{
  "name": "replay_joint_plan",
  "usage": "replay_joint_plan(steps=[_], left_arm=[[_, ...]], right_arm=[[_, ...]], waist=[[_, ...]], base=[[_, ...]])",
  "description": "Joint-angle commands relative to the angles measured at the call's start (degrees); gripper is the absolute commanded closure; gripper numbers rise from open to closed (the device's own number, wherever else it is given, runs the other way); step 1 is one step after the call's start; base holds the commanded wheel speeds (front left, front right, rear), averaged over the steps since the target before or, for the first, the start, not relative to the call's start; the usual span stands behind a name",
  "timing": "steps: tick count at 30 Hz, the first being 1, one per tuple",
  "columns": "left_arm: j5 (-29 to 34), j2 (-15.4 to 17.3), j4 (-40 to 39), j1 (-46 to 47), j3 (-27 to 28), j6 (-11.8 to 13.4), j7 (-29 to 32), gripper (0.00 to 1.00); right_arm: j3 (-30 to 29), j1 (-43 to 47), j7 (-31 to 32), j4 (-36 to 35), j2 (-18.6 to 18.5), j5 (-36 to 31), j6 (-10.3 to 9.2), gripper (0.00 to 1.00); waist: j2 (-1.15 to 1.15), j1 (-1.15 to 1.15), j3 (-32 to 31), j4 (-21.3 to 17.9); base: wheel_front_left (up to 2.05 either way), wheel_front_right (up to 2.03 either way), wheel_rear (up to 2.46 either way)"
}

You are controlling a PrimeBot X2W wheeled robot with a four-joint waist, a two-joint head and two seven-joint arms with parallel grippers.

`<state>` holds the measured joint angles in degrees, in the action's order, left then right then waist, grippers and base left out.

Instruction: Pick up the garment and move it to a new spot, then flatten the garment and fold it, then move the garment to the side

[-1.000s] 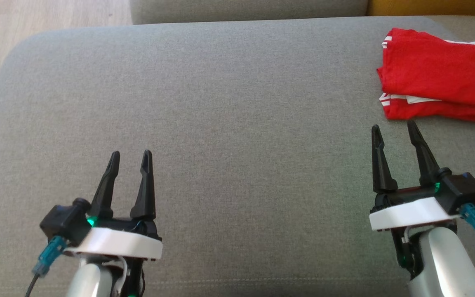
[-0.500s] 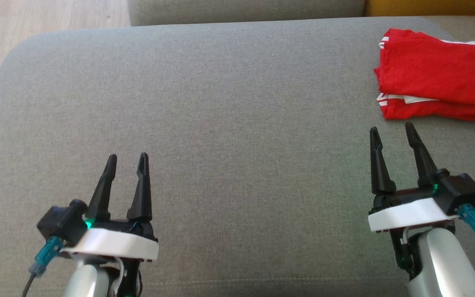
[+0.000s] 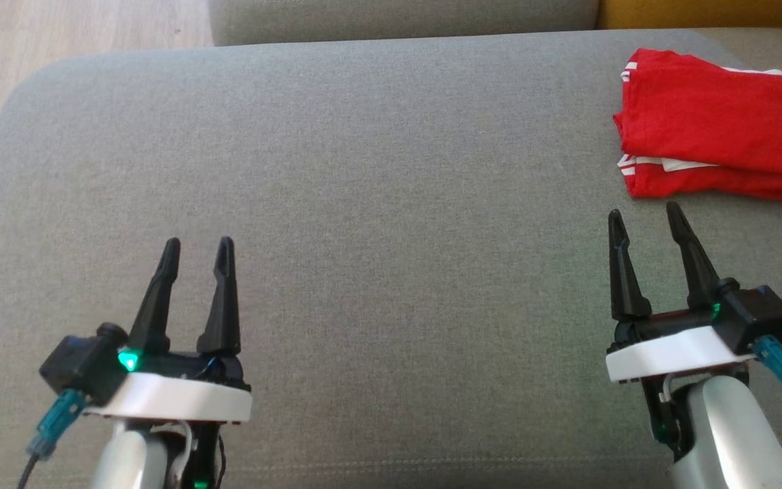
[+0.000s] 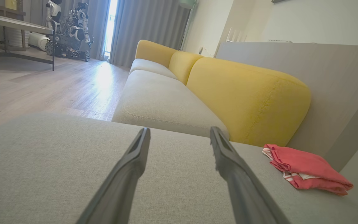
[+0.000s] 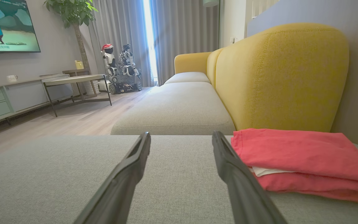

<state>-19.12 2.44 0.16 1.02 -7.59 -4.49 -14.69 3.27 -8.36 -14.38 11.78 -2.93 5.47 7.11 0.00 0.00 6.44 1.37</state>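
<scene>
The garment [image 3: 723,125], red with white stripes at its edges, lies folded at the far right of the grey cushion [image 3: 391,170]. In the left wrist view the garment [image 4: 306,169] sits off to the right; in the right wrist view the garment [image 5: 303,158] lies just right of the fingers. My right gripper [image 3: 643,217] stands open a little short of the garment's near edge, holding nothing. Over the cushion's near left part my left gripper [image 3: 197,248] is open and empty too.
A yellow backrest [image 5: 278,74] rises behind the garment. A second grey seat cushion [image 4: 163,99] lies beyond this one. Wooden floor [image 3: 79,27] borders the cushion at the far left. A low table [image 5: 76,81] and a parked robot [image 5: 120,70] stand across the room.
My left gripper has shifted a little to the left and forward, still open. The right gripper has stayed in place. The head view has drifted slightly.
</scene>
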Motion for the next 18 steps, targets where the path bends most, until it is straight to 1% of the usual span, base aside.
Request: replay_joint_plan(steps=[1,2,3,7,17,18], left_arm=[[-0.5,0.4,-2.2,1.1,2.3,0.2,-0.3,0.0],[-1.1,0.4,-2.3,1.0,2.5,0.1,-0.3,0.0],[-1.2,0.0,-0.1,-0.1,0.7,0.0,0.0,1.0],[-1.7,-0.2,2.6,-1.1,0.6,-0.1,0.1,1.0],[-8.0,0.3,3.5,-0.7,1.2,-0.2,1.4,1.0],[-8.0,0.3,3.5,-0.7,1.2,-0.2,1.4,1.0]], right_arm=[[1.5,-0.7,-0.6,-1.7,0.0,-0.2,0.37,0.0],[1.5,-0.6,-0.6,-1.7,0.0,-0.2,0.37,0.0],[0.0,0.0,0.0,0.0,0.0,0.0,0.0,1.0],[0.1,0.9,0.1,2.4,0.2,0.6,-0.01,1.0],[-0.2,1.1,1.4,2.4,-0.3,8.1,0.02,1.0],[-0.2,1.1,1.4,2.4,-0.3,8.1,0.02,1.0]], waist=[[0.0,0.0,-0.1,0.0],[0.0,0.0,-0.1,0.0],[0.0,0.0,-0.1,0.0],[0.0,0.0,-0.2,0.0],[0.0,0.0,-0.7,-0.1],[0.0,0.0,-0.7,-0.1]], base=[[0.0,0.0,0.0],[0.0,0.0,0.0],[0.0,0.0,0.0],[0.0,0.0,0.0],[0.0,0.0,0.0],[0.0,0.0,0.0]])
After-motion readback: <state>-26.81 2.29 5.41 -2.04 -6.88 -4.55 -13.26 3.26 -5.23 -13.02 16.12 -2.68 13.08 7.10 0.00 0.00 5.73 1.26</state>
